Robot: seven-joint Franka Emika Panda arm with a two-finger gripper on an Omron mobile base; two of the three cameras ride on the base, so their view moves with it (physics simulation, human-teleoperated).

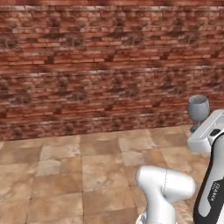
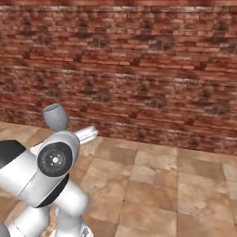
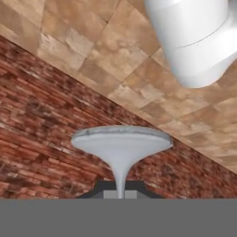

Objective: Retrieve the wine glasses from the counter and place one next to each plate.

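Note:
One wine glass (image 1: pixel 198 108), clear and bluish-grey, is held upright in the air at the right of the left base view. My gripper (image 1: pixel 195 128) is shut on its stem just under the bowl. In the right base view the same wine glass (image 2: pixel 56 117) rises behind my arm's round joint. The hand view is rolled over and shows the glass's round foot (image 3: pixel 121 140) with the thin stem running down into my gripper (image 3: pixel 120 190). The counter and the plates are out of view.
A red brick wall (image 1: pixel 109 65) closes off the whole far side. Beige stone floor tiles (image 1: pixel 78 175) spread out in front of it. My own white arm (image 2: pixel 46 176) fills the near corner of both base views.

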